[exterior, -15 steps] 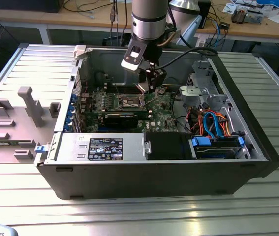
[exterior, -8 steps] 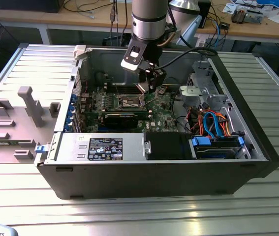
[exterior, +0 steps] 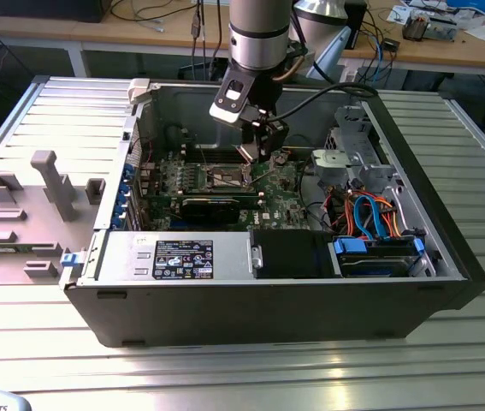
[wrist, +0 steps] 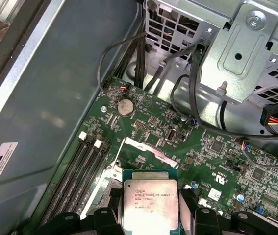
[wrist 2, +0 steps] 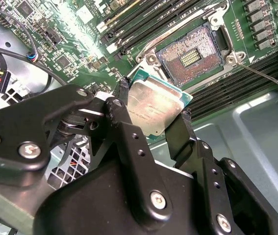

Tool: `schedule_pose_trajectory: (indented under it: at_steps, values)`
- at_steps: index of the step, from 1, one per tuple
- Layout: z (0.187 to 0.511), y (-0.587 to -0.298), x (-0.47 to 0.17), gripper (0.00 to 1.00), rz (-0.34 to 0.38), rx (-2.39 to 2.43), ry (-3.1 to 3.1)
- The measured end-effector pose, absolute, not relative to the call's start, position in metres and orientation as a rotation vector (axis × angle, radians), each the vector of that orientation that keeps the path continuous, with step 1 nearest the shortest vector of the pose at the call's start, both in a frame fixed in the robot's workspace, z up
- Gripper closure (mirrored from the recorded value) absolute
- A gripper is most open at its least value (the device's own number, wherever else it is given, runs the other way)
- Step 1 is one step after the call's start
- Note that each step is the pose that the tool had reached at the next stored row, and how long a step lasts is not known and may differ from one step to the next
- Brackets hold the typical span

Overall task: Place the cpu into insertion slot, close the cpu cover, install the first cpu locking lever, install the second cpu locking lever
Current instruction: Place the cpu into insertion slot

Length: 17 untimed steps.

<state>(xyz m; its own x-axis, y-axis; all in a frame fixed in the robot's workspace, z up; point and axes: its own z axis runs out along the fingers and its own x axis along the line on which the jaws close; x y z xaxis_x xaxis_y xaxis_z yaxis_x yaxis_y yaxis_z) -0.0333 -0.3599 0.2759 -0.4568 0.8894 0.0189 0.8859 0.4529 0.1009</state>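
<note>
My gripper (exterior: 257,145) hangs inside the open computer case, just above the green circuit board (exterior: 280,193). It is shut on the cpu (wrist 2: 151,110), a silvery square plate pinched by its edges between the two black fingers (wrist 2: 124,98). In the first wrist view the cpu (wrist: 150,204) sits face up between the fingers (wrist: 205,218). The insertion slot (wrist 2: 193,54) lies uncovered a short way from the cpu, dark pin field showing inside a metal rim, and appears in the exterior view (exterior: 227,176) too. The cpu cover (wrist: 141,147) stands tilted up. A thin locking lever (wrist 2: 261,76) sticks out from the slot's corner.
A long black card (exterior: 216,205) lies across the board in front of the slot. Memory slots (wrist 2: 143,19) flank the slot. A metal drive cage (exterior: 353,145) and orange and blue cables (exterior: 370,218) fill the exterior view's right. A grey fixture (exterior: 28,214) sits outside the case.
</note>
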Motion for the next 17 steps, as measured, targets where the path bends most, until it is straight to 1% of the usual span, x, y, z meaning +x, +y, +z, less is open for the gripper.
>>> schedule_pose_trajectory:
  at_steps: [17]
  values:
    - [0.2752,-0.3599,-0.0333,0.46,0.148,1.669,2.612]
